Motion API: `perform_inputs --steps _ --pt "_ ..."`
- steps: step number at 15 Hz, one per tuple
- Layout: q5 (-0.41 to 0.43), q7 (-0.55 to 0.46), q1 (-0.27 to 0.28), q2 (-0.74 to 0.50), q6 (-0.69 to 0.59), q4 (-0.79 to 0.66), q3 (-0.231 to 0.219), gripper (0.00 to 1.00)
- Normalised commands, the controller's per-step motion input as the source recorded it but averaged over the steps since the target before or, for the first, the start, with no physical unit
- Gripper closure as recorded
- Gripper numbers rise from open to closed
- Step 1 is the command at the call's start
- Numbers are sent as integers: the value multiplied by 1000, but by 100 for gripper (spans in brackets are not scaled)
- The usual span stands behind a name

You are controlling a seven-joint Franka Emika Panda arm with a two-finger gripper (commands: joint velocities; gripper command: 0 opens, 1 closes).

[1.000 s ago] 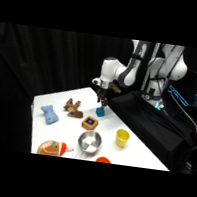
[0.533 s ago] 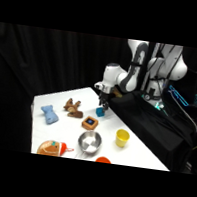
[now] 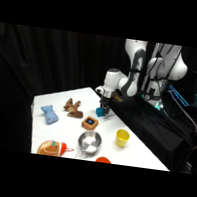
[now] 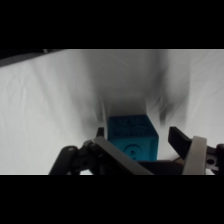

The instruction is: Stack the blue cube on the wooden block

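The blue cube (image 3: 100, 112) rests on the white table (image 3: 57, 131) near its far edge. In the wrist view the blue cube (image 4: 131, 139) fills the space between my fingers. My gripper (image 3: 105, 105) comes down from above and stands open around the cube, its tips low at the cube's sides. In the wrist view the gripper (image 4: 137, 133) shows a small gap between the right finger (image 4: 181, 141) and the cube. The wooden block (image 3: 89, 121), brown with a dark blue square on top, lies just in front of the cube, nearer the camera.
A brown plush toy (image 3: 73, 107) and a pale blue bone-shaped item (image 3: 49, 114) lie to the left. A metal bowl (image 3: 89, 142) and a yellow cup (image 3: 122, 137) stand in front. An orange item (image 3: 52, 148) sits at the near edge.
My gripper has come down from above the table to the blue cube, and its fingers now straddle it. The cube and the wooden block have not moved.
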Motion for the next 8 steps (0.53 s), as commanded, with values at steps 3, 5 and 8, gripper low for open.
perform_inputs --steps 3,5,8 --pt "41 78 -22 165 297 60 61 27" --pt "52 68 45 61 284 21 -24 37" --pt "81 30 153 -46 230 -29 -135 64"
